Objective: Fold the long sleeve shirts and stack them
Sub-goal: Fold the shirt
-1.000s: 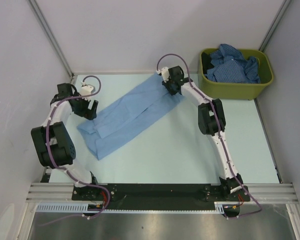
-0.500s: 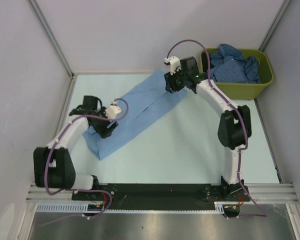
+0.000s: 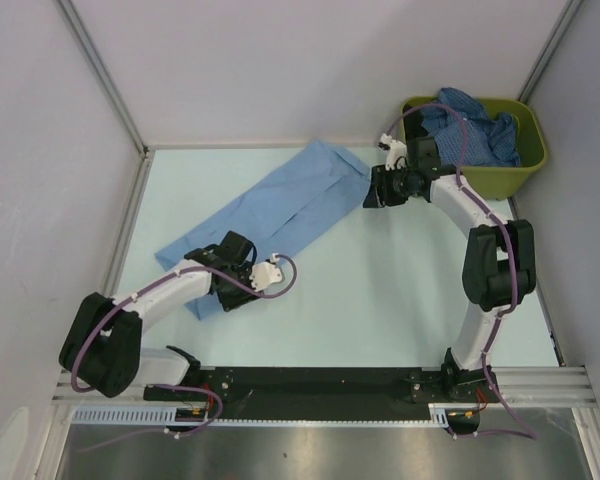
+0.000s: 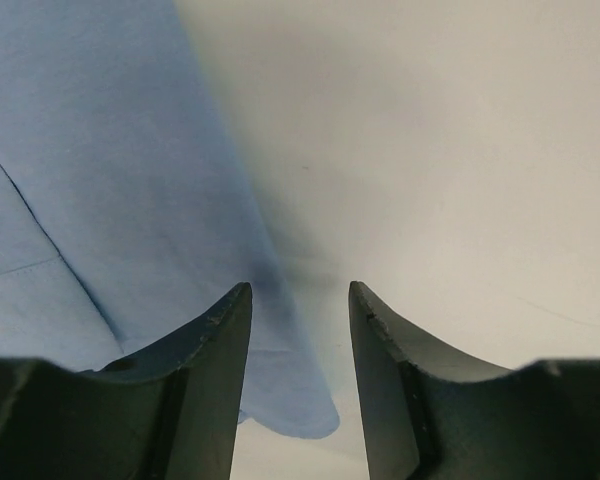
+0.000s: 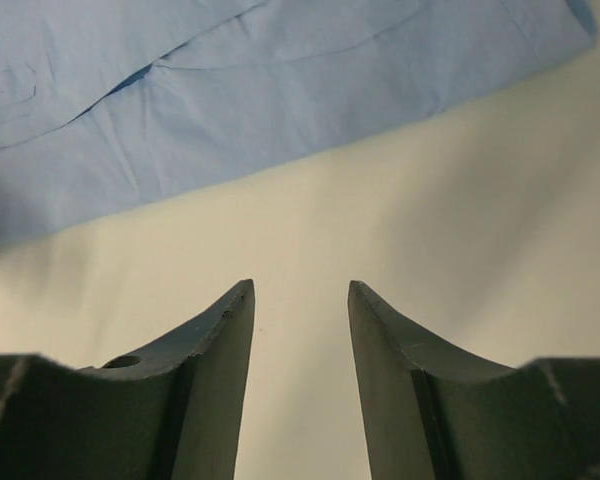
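Shirt [image 3: 280, 205], light blue, lies folded lengthwise on surface [image 3: 380, 290]; left tool [image 4: 298, 290] has swung to its near corner, half open, empty; right tool [image 5: 300, 288] now off far end, half open, empty; cross-fold likely next.

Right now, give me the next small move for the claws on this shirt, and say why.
Probably ease the right claw forward to the far end of the plain light blue cloth shirt. Its open jaws hang over bare pale table, with the cloth edge ahead of them, while the open left claw straddles the shirt's edge at the near end.
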Controlling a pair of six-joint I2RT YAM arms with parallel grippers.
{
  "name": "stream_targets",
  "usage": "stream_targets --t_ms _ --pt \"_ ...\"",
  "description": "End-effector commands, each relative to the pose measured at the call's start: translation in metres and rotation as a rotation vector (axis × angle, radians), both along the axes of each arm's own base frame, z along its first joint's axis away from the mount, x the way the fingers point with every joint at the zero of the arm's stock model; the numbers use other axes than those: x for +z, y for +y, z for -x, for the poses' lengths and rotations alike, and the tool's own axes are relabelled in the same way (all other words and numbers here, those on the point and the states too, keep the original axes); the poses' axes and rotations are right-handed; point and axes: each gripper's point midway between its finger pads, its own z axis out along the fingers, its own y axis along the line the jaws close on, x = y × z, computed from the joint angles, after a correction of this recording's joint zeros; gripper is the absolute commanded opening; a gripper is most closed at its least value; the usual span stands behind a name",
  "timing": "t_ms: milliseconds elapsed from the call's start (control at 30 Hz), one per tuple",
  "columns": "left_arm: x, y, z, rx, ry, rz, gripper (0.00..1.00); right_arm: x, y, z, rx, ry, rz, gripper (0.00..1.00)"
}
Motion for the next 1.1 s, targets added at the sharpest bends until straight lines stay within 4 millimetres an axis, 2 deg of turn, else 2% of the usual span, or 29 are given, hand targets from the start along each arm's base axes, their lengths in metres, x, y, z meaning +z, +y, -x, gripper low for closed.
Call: stream_targets --t_ms 0,133,267,333,367,433,467,500,533,567,600,633,667,700,733,800,833,867,900,933,967,1000,1033,1067 --pt "-0.008 0.002 -0.015 0.066 -0.055 -0.055 0.49 0.036 -0.001 0.004 -0.005 -0.062 -0.057 0.48" --pt "-0.014 0.015 -0.027 0.080 -0.109 -0.134 0.49 0.041 -0.005 0.006 -0.009 -0.062 -0.068 0.47" --pt "-0.021 0.023 -0.027 0.065 -0.104 -0.188 0.46 0.041 -0.009 0.006 -0.014 -0.058 -0.072 0.47" --pt "-0.021 0.023 -0.026 0.058 -0.095 -0.187 0.38 0.041 -0.012 0.006 -0.019 -0.056 -0.076 0.47" --pt "-0.020 0.021 -0.026 0.054 -0.092 -0.179 0.27 0.041 -0.014 0.006 -0.023 -0.056 -0.077 0.47" --pt "-0.015 0.015 -0.024 0.044 -0.071 -0.161 0.17 0.040 -0.017 0.007 -0.027 -0.051 -0.078 0.47" --pt "-0.015 0.012 -0.021 0.037 -0.054 -0.154 0.07 0.039 -0.020 0.007 -0.032 -0.048 -0.080 0.47" --pt "-0.014 0.001 -0.015 0.010 -0.026 -0.124 0.01 0.037 -0.022 0.007 -0.037 -0.042 -0.081 0.47" --pt "-0.015 -0.001 -0.003 -0.010 0.029 -0.126 0.00 0.036 -0.024 0.007 -0.037 -0.041 -0.086 0.47" --pt "-0.012 -0.010 -0.002 -0.031 0.049 -0.109 0.00 0.034 -0.027 0.007 -0.055 -0.019 -0.100 0.47" --pt "-0.012 -0.029 0.010 -0.067 0.102 -0.048 0.00 0.032 -0.031 0.006 -0.065 -0.007 -0.108 0.47" --pt "-0.005 -0.042 0.014 -0.084 0.135 -0.020 0.00 0.030 -0.032 0.007 -0.078 0.016 -0.131 0.47" --pt "-0.007 -0.051 0.019 -0.095 0.178 -0.006 0.00 0.027 -0.033 0.008 -0.082 0.036 -0.142 0.47" --pt "-0.006 -0.070 0.028 -0.106 0.225 0.040 0.00 0.022 -0.040 0.006 -0.103 0.059 -0.156 0.47" --pt "0.003 -0.088 0.024 -0.115 0.232 0.078 0.00 0.017 -0.043 0.008 -0.113 0.084 -0.168 0.47" --pt "-0.001 -0.116 0.035 -0.138 0.305 0.095 0.00 0.010 -0.054 0.009 -0.155 0.128 -0.190 0.46" --pt "0.011 -0.143 0.029 -0.159 0.305 0.157 0.00 0.006 -0.056 0.012 -0.160 0.146 -0.200 0.46" --pt "0.013 -0.164 0.038 -0.171 0.338 0.177 0.00 0.004 -0.060 0.013 -0.166 0.153 -0.198 0.46" --pt "0.005 -0.179 0.041 -0.167 0.382 0.175 0.00 0.002 -0.062 0.016 -0.168 0.163 -0.190 0.47" --pt "0.021 -0.213 0.031 -0.185 0.373 0.253 0.00 -0.001 -0.064 0.017 -0.170 0.165 -0.175 0.46" --pt "0.025 -0.234 0.036 -0.177 0.394 0.278 0.00 -0.002 -0.065 0.017 -0.164 0.157 -0.159 0.47" --pt "0.013 -0.250 0.036 -0.167 0.429 0.275 0.00 -0.004 -0.066 0.019 -0.164 0.166 -0.149 0.46" --pt "0.030 -0.279 0.028 -0.181 0.413 0.342 0.00 -0.005 -0.067 0.021 -0.163 0.173 -0.145 0.46" --pt "0.031 -0.293 0.029 -0.164 0.427 0.360 0.00 -0.006 -0.067 0.022 -0.157 0.174 -0.141 0.46"
